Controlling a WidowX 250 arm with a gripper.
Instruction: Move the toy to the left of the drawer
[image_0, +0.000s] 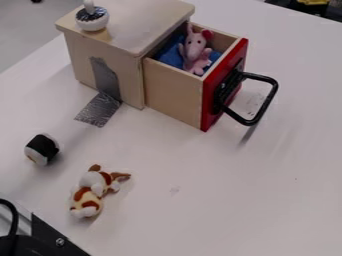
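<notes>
1 pink toy (194, 51) in 1 open drwr (175, 94).

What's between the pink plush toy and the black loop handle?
First some blue stuff, maybe cloth, beside the pink plush toy, then the red front of the wooden drawer, with the black loop handle fixed outside it. The camera view shows that.

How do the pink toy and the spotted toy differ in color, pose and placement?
Color: the pink toy is pink nearly all over; the spotted toy is whitish with brown patches.
Pose: the pink toy looks propped up; the spotted toy lies stretched out.
Placement: the pink toy is in the open drawer; the spotted toy is on the table.
Shared: both look like plush animals.
</notes>
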